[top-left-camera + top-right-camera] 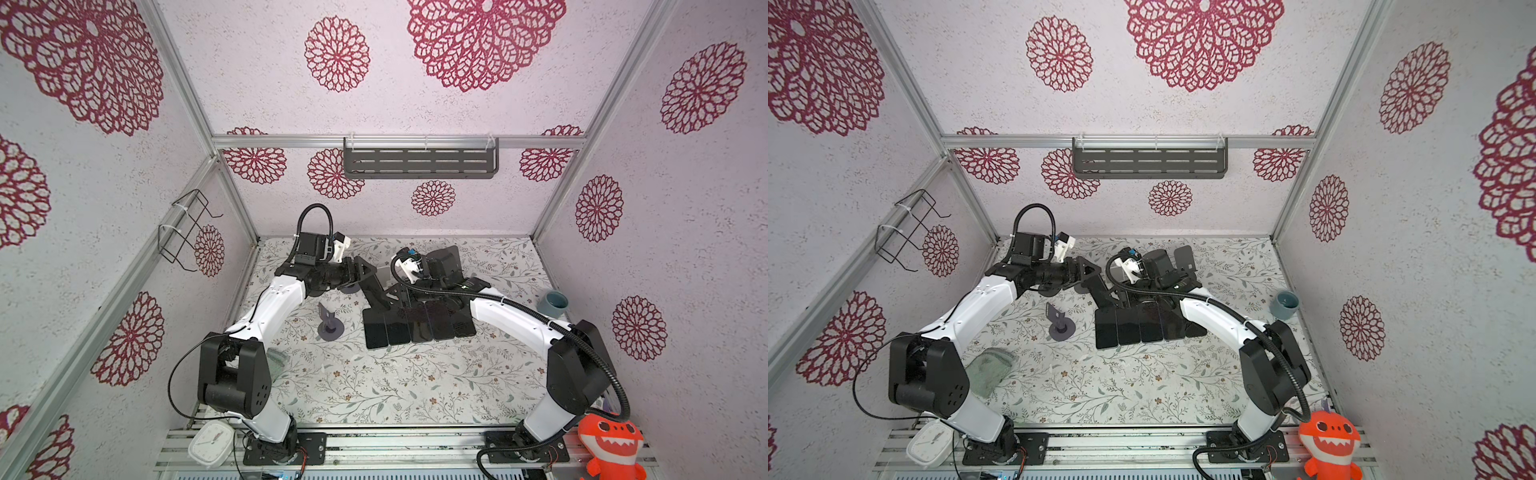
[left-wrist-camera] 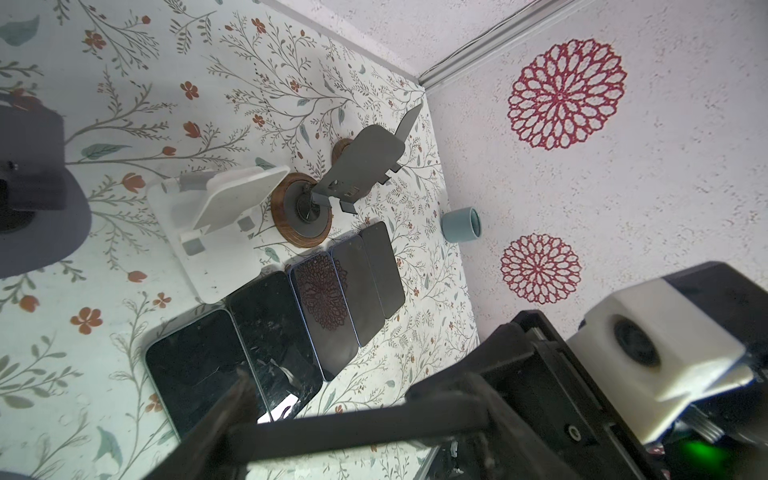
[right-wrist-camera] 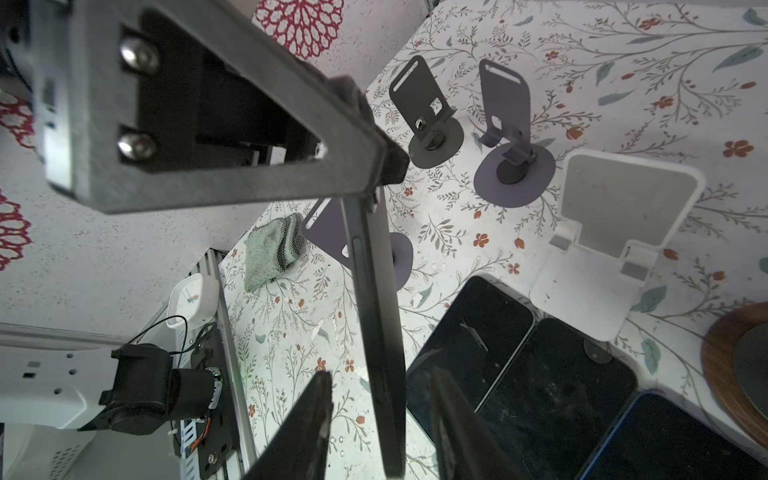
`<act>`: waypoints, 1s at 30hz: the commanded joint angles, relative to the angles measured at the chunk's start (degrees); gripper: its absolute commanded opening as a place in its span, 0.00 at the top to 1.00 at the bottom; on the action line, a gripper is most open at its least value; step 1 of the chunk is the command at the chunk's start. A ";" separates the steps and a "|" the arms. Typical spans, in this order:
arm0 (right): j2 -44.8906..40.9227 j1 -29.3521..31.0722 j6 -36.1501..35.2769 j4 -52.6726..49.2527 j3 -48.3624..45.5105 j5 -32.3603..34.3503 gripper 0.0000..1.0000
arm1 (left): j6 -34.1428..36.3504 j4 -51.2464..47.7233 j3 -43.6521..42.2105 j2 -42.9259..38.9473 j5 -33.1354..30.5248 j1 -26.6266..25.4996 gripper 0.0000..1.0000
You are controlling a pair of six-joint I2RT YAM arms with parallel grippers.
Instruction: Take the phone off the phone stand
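In a top view the phone is off every stand and up in the air mid-table, and the left claw looks clamped on its far end. The left wrist view shows a row of phones lying flat (the stands near them are bare). In the right wrist view the right claw sits loose around the phone's near end, so I think it must squeeze before the left lets go.

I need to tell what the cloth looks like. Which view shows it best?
The right wrist view: the cloth lies close and nearly whole, its green weave and checked edge clear. In both top views it is small and partly behind the left arm. The left wrist view does not show it.
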 commanded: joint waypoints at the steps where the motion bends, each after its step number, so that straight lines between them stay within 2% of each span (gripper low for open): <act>1: 0.32 0.52 0.14 2.98 1.66 -0.63 0.62 | -1.27 3.18 1.29 0.30 1.68 -0.49 0.67; 7: 1.93 0.52 1.29 4.93 2.25 -1.87 0.71 | -1.41 3.82 1.13 0.38 1.42 -1.02 0.67; 13: 1.46 0.43 2.13 4.75 1.59 0.51 0.94 | -1.99 4.74 1.90 1.25 1.51 -1.27 0.65; 16: 1.19 0.43 2.29 4.97 1.67 0.55 0.98 | -2.43 5.59 1.79 1.22 1.63 -1.46 0.62; 18: 0.92 0.43 2.30 5.01 1.68 0.70 1.00 | -2.59 5.95 1.49 0.98 1.60 -1.63 0.52; 20: 0.48 0.34 2.12 4.87 1.66 0.54 1.00 | -2.68 6.81 0.71 0.42 1.51 -1.66 0.31; 23: -0.52 -0.16 1.33 3.97 1.61 0.25 1.00 | -2.75 7.78 -0.30 -0.62 0.77 -1.64 0.12; 27: -2.47 -1.59 0.07 1.84 0.63 -0.21 1.00 | -2.93 9.71 -1.53 -2.30 -0.61 -1.54 0.00; 30: -4.87 -3.47 -1.15 -0.41 -0.95 -0.95 1.00 | -2.43 10.76 -2.20 -3.75 -2.25 -1.40 0.02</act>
